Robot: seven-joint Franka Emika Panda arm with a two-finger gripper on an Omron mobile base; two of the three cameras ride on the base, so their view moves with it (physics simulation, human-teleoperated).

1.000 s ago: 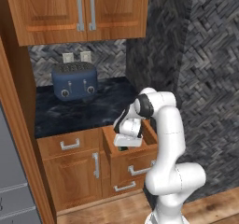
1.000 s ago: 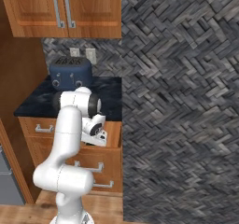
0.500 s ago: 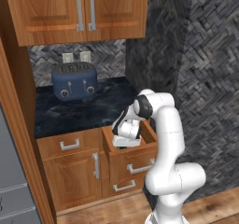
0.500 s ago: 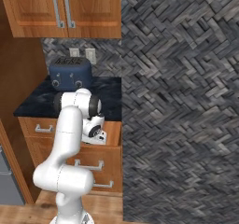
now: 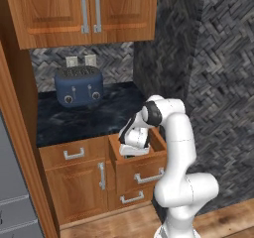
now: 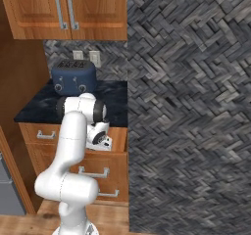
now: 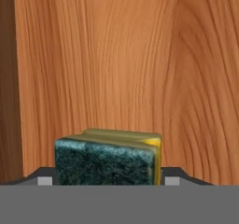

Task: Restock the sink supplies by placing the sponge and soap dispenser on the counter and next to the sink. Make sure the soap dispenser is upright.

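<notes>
1. The gripper (image 5: 130,151) has dipped slightly lower into the open drawer (image 5: 159,141) over the last second.
2. The sponge (image 7: 108,157) sits between the jaws, apparently gripped.
3. It still needs releasing in the drawer.

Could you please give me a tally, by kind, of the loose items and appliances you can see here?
Sponge: 1
Toaster: 1
Total: 2
</notes>
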